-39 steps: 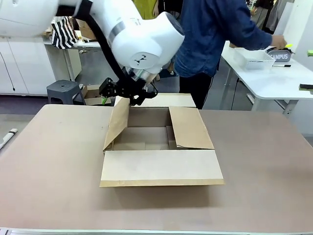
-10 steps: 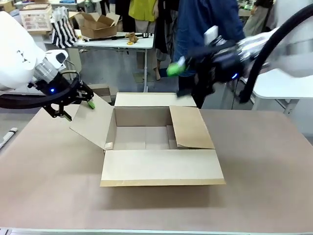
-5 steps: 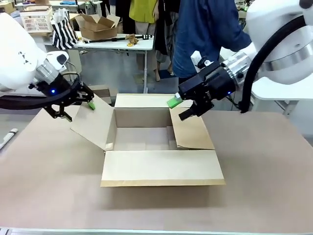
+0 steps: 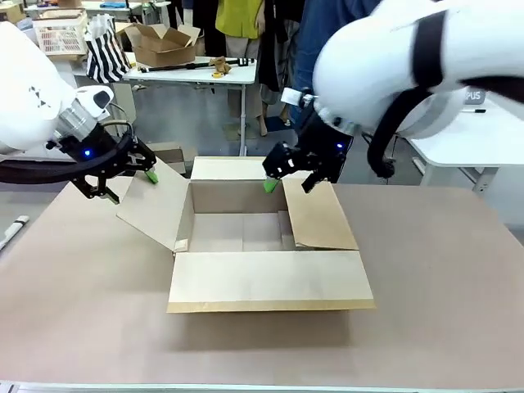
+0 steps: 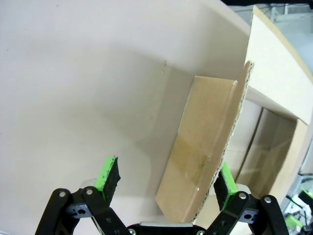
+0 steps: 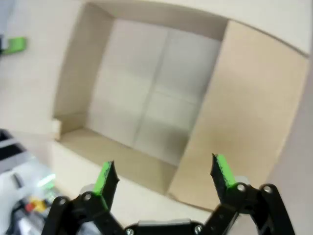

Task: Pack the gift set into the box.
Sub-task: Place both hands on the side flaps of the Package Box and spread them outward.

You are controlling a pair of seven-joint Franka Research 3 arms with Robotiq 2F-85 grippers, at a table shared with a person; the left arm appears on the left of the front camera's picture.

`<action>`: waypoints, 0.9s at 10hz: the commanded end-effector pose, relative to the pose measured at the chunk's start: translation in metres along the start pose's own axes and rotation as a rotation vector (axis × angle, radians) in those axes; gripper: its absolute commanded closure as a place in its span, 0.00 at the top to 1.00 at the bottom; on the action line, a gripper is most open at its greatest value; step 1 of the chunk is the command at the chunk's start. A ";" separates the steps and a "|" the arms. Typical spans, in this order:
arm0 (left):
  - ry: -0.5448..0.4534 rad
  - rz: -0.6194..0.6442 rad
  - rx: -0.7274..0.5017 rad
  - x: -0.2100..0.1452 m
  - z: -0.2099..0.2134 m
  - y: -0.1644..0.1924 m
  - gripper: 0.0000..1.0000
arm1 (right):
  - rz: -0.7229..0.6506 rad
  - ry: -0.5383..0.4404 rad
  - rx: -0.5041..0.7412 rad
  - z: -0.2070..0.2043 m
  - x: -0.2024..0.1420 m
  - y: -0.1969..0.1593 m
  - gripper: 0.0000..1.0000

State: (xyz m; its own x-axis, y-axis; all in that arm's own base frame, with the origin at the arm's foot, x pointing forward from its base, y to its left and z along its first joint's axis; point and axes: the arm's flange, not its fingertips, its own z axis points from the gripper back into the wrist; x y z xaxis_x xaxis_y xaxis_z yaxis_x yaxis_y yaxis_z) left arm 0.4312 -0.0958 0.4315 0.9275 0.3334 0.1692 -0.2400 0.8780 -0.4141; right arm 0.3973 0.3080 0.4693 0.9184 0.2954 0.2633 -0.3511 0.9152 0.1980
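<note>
The left gripper (image 4: pixel 128 185), jaws spread, straddled the edge of the out-tilted left flap (image 4: pixel 155 209). The box (image 4: pixel 270 280) sat open in the middle of the bench (image 4: pixel 82 311). The right gripper (image 4: pixel 290 183) hovered over the right flap (image 4: pixel 319 214) at its far end, jaws spread wide.

Robotics lab or workshop, not a home. White left arm (image 4: pixel 29 98) and right arm (image 4: pixel 409 57) are mounted at a brown table (image 4: pixel 82 311) with a box (image 4: pixel 270 280) on it. Behind stands a white bench (image 4: pixel 196 72) with an open carton (image 4: pixel 164 42), a plastic basket (image 4: pixel 61 31), a striped bag (image 4: pixel 109 53) and loose bits. Another white desk (image 4: pixel 475 143) is at the right. Bare grey floor (image 4: pixel 205 123), with a person (image 4: pixel 323 20) standing between the benches.
</note>
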 end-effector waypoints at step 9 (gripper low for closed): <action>-0.004 -0.002 0.004 0.000 0.001 0.002 1.00 | -0.108 0.123 -0.666 -0.071 -0.001 0.068 1.00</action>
State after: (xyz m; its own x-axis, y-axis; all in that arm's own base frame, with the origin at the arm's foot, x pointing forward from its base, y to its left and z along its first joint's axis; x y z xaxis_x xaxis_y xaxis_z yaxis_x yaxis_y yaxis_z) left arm 0.4311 -0.0958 0.4317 0.9274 0.3334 0.1698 -0.2399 0.8781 -0.4141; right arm 0.3826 0.3728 0.4172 0.9447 0.3028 0.1260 -0.2513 0.9151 -0.3152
